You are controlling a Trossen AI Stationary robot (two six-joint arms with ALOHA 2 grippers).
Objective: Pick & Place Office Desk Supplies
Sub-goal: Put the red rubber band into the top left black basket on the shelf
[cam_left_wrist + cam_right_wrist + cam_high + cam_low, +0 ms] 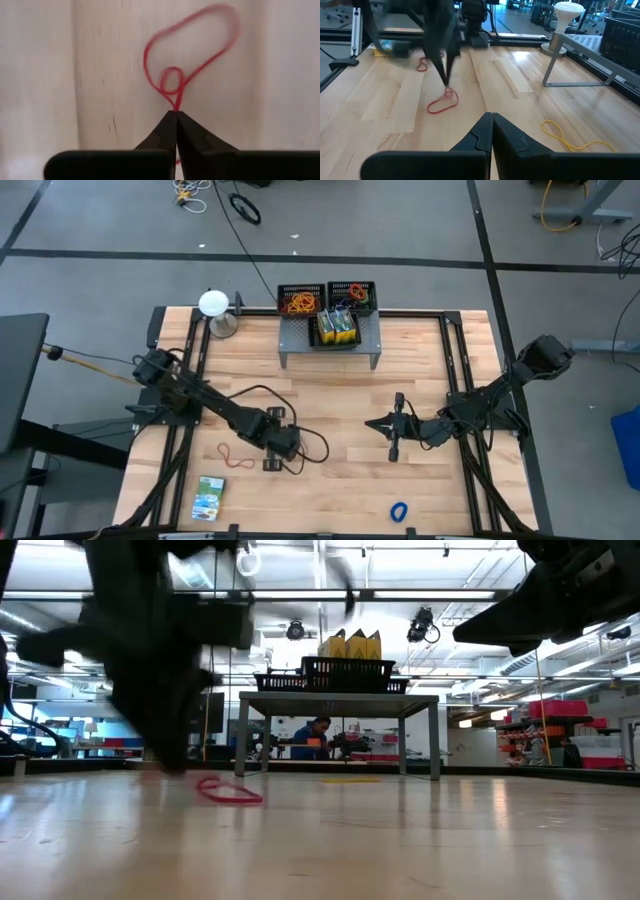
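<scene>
Left claw [176, 114] is down on the counter [340, 395], tips pressed together on one end of the red band [187, 55]. The pinch looks to be on the strand, though a slip cannot be ruled out. The rest of the loop lies flat ahead of the tips, so a lift should carry it.

Right claw [492, 117] hovers mid-counter, closed, holding nothing, parked clear of the left arm.

Likely goal: the mesh trays [326, 297] on the shelf [330, 348]. A blue band [399, 510] and a card box [209, 499] wait at the near edge.
</scene>
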